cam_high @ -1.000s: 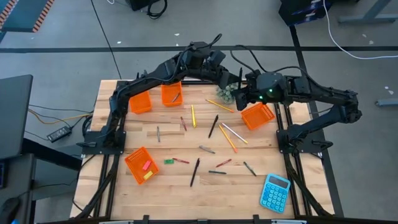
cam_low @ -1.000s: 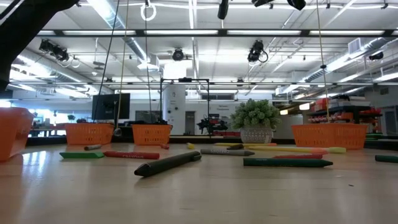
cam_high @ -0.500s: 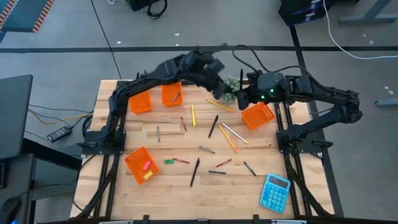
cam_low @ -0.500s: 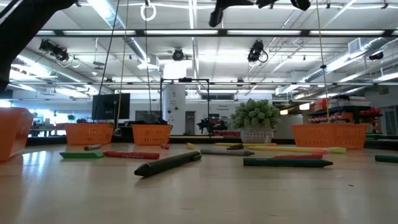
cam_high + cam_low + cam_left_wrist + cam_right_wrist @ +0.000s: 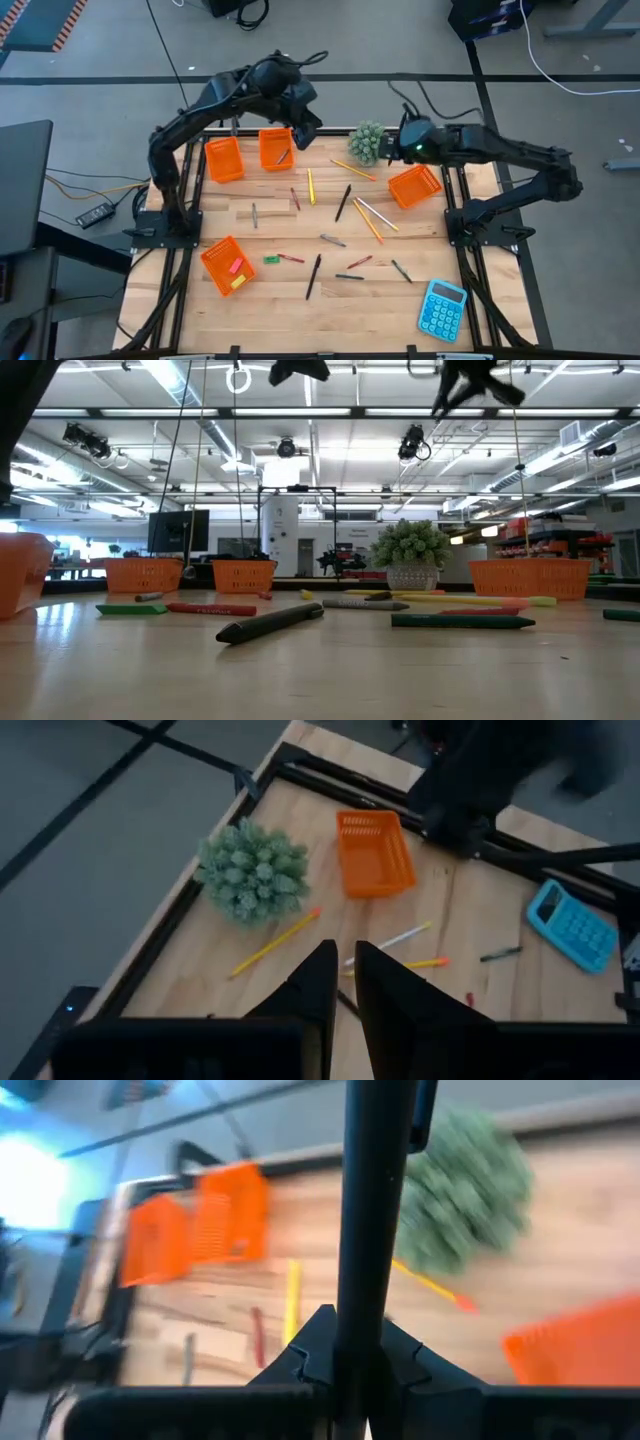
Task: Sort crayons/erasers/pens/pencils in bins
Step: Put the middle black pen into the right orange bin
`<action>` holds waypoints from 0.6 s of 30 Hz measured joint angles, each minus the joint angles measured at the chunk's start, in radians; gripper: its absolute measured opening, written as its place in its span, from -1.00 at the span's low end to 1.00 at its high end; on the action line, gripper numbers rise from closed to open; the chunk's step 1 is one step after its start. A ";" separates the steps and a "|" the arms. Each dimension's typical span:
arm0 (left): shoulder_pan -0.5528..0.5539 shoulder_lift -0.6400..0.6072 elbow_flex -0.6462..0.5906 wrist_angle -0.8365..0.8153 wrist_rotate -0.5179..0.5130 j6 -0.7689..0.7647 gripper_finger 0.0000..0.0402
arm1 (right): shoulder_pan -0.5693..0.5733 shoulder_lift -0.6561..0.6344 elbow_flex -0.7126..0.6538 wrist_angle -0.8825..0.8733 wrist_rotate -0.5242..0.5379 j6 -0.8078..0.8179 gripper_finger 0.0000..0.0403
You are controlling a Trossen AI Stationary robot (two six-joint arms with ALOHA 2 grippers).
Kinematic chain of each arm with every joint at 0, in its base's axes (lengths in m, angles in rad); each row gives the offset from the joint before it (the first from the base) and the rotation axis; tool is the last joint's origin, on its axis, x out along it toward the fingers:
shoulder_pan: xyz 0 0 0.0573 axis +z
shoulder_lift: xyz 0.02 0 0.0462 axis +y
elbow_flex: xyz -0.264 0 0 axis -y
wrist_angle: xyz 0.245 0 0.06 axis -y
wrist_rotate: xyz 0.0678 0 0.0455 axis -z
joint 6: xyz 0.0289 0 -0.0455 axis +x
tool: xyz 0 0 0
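My right gripper (image 5: 398, 150) is high above the table's far right, beside the green plant (image 5: 367, 143), shut on a black pen (image 5: 378, 1200). My left gripper (image 5: 300, 130) hangs high above the far-left orange bins (image 5: 276, 150) (image 5: 224, 160), its fingers (image 5: 343, 970) nearly together and empty. Both show at the top of the low view, left (image 5: 300, 370) and right (image 5: 475, 385). Pencils (image 5: 310, 186) (image 5: 366, 222), pens (image 5: 343, 202) (image 5: 313, 276), crayons (image 5: 295, 198) (image 5: 332, 240) and a green eraser (image 5: 270, 260) lie flat on the table. My right gripper pinches the black pen between its two fingers near one end (image 5: 360, 1305). The pen lies across the fingers and its long part sticks up past them toward the wrist camera. It is lifted clear of the table.
A third orange bin (image 5: 414, 186) stands at the right, below the right gripper. A fourth (image 5: 227, 264) at the near left holds pink and yellow erasers. A blue calculator (image 5: 442, 310) lies at the near right. The sticks are strewn over the table's middle.
My left gripper has swung from beside the right gripper, over the plant, toward the table's left, and now hangs above the far-left bins. My right gripper has come down a little with the pen and is still moving.
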 joint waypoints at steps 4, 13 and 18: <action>-0.004 -0.030 0.000 -0.005 -0.006 0.019 -0.76 | -0.026 -0.013 -0.168 0.032 -0.040 0.214 -0.73; -0.045 -0.050 0.000 -0.023 -0.006 0.031 -0.76 | -0.148 -0.079 -0.510 0.229 -0.192 0.364 -0.82; -0.067 -0.049 0.000 -0.064 -0.006 0.047 -0.76 | -0.181 -0.084 -0.558 0.230 -0.210 0.369 -0.79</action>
